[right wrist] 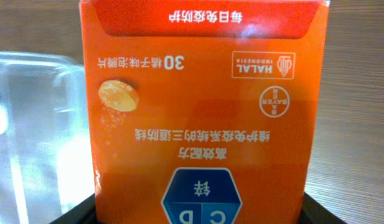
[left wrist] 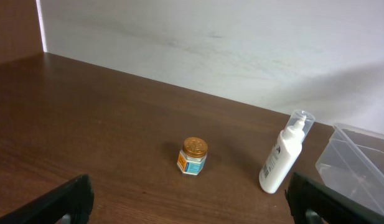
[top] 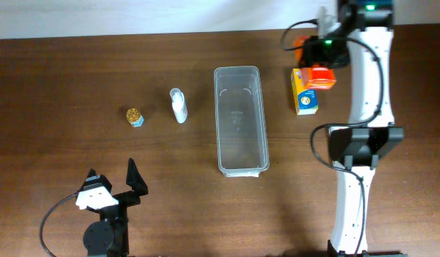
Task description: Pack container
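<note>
Firmly, right claw clamps glossy rectangular orange carton.

This looks like a robot lab bench, not a home. A bare dark wood table runs to a plain white wall on the far side. A left arm and a right arm sit at the near edge, trailing black cables. A jar, bottle, bin and yellow-and-blue box are set out in a row.
</note>
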